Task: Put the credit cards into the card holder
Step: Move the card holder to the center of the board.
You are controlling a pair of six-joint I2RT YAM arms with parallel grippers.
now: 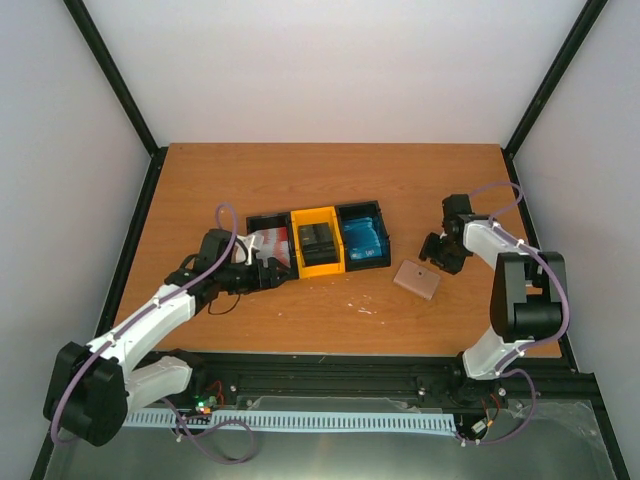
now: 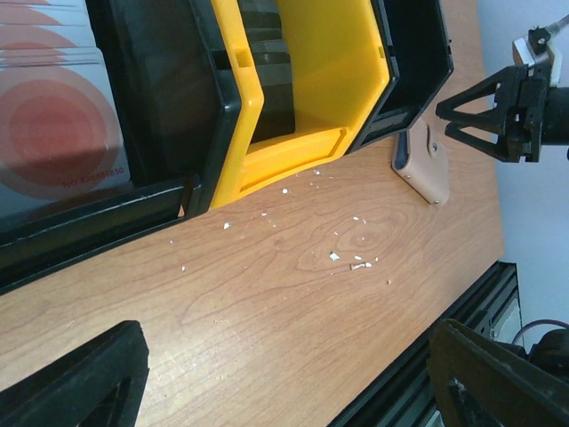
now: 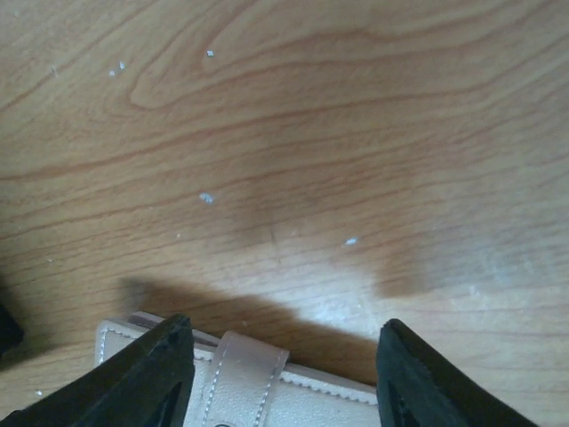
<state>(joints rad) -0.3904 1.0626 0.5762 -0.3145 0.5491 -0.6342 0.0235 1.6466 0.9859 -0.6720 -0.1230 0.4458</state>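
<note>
The credit cards lie sorted in three joined bins: red-and-white cards (image 1: 268, 241) (image 2: 53, 133) in the left black bin, dark cards (image 1: 318, 240) in the yellow bin (image 2: 307, 80), blue cards (image 1: 362, 237) in the right black bin. The pinkish-tan card holder (image 1: 417, 279) (image 2: 424, 166) (image 3: 258, 396) lies closed and flat on the table, right of the bins. My left gripper (image 1: 268, 272) (image 2: 289, 378) is open over bare wood just in front of the bins, holding nothing. My right gripper (image 1: 431, 256) (image 3: 283, 356) is open, its fingers straddling the holder's strap edge.
The wooden table (image 1: 330, 310) carries small white crumbs (image 2: 351, 261) between the bins and the front edge. A black rail (image 1: 330, 375) runs along the near edge. White walls and black frame posts enclose the back and sides.
</note>
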